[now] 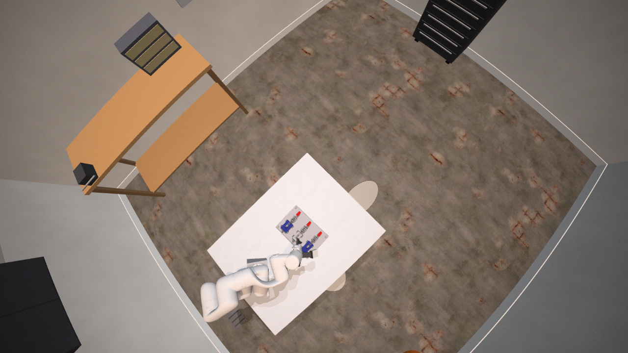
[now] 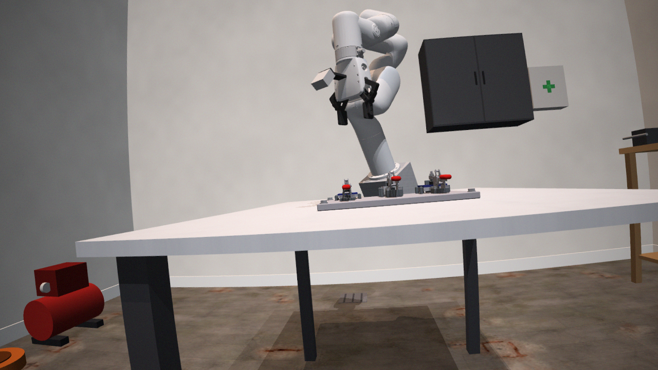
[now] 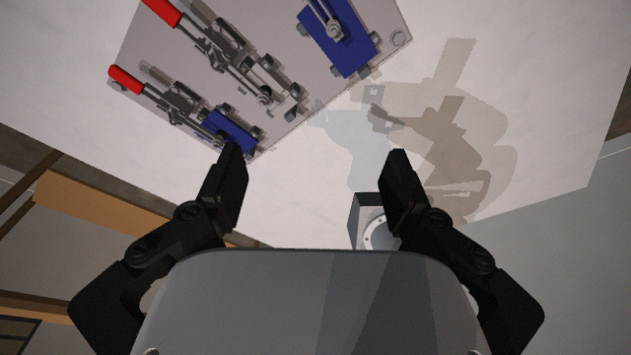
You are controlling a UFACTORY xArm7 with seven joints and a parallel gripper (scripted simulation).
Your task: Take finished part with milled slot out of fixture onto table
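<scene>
My gripper point(image 2: 355, 118) point(image 3: 315, 163) is open and empty, high above the table. The fixture plate point(image 1: 289, 213) point(image 2: 395, 201) point(image 3: 281, 41) lies below it with three nests in a row. The finished part point(image 3: 285, 105), pale metal, is in the middle nest, partly covered by its clamp; its slot is not clear. One blue blank point(image 1: 307, 247) point(image 3: 337, 41) is in the nest to one side, the other blue blank point(image 1: 286, 226) point(image 3: 234, 131) in the opposite end nest. Each clamp's spindle is over its part, red handles low. Exact seating on the pads is too small to tell.
The white table point(image 1: 263, 210) point(image 2: 230, 225) carries the fixture and the arm's grey base block point(image 2: 409, 177) point(image 3: 370, 198). Red clamp handles point(image 1: 308, 223) point(image 2: 396, 178) point(image 3: 125, 79) rise above the plate. A wooden workbench point(image 1: 131, 109) stands apart from the table.
</scene>
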